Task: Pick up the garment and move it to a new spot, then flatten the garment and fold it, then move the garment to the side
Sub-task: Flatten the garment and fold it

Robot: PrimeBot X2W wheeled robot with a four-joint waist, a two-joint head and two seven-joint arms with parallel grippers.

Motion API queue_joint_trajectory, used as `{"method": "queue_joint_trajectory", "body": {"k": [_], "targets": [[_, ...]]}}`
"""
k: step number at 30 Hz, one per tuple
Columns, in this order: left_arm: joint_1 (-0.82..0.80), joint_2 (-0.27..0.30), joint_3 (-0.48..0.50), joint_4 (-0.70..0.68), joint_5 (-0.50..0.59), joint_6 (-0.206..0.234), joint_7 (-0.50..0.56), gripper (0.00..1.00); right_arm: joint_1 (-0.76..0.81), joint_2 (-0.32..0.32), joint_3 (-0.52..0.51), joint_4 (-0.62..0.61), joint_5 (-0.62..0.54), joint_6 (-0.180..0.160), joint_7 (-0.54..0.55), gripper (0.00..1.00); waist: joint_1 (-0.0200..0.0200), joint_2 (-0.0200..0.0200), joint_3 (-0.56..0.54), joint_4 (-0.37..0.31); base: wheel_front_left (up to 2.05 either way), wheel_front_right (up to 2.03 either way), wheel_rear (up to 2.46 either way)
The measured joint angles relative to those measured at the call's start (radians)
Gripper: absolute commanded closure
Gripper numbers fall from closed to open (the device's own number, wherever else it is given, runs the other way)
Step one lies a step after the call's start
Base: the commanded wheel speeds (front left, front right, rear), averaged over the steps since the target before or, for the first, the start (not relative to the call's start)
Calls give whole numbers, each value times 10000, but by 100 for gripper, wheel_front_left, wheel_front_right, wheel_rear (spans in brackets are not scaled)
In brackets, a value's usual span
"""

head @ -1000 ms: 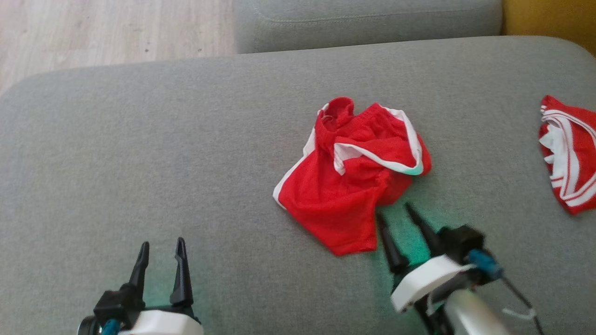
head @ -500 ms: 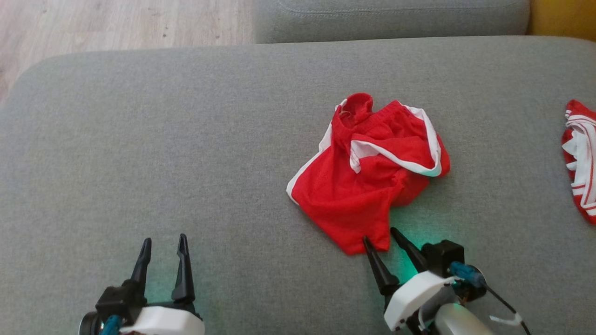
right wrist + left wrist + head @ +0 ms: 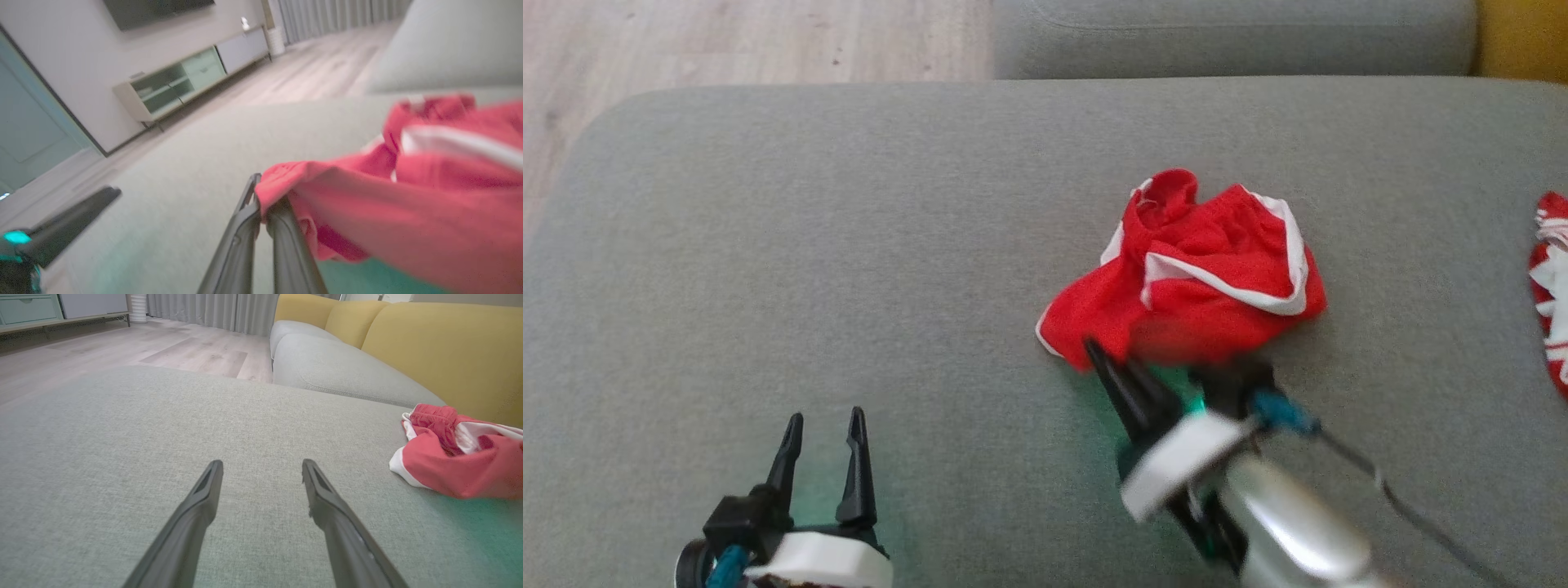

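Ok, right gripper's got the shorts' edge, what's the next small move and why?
Probably raise the right gripper a little and draw left: it is shut on the near hem of the red shorts, the rest lies bunched on the grey cushion, and the left gripper hangs open, apart.

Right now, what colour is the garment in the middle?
The garment is red with white trim; head view.

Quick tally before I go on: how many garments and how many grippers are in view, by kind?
Garments: 2, the red shorts and a striped garment at the cushion's right edge.
Grippers: 2, the left gripper open over bare cushion, the right gripper with fingers shut on the shorts' hem.
Total: 4.
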Motion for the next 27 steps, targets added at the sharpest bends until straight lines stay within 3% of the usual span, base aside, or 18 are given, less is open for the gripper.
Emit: {"method": "queue_joint_trajectory", "body": {"k": [4,5,13,16,20,26,27], "targets": [[-80,0,-69,52,-42,-13,0,0,-1799,-75,719,-865,393,0,0,100,0,0,-138,330,0,0,0],[-57,0,-132,136,-54,-12,0,0,-2895,-100,863,-1127,604,0,0,100,1,0,-252,554,0,0,0],[87,4,-460,259,-65,2,0,0,-5587,-130,420,-1758,1187,0,-4,100,0,0,-741,1665,0,0,0],[637,8,-372,253,-71,81,0,0,-5372,-111,-270,-1674,1356,0,-6,100,-2,0,-967,1758,0,0,0],[819,13,-303,242,-155,75,0,0,-3978,-284,-694,-984,1601,0,-58,100,-1,0,-931,1376,0,0,0],[605,8,-374,186,-150,10,0,0,-1178,-1616,-2038,836,1891,0,-50,100,0,0,-620,771,0,0,0],[511,8,-378,180,-140,-12,0,0,-976,-1707,-2431,1177,1925,0,-48,82,0,0,-554,684,0,0,0]]}}
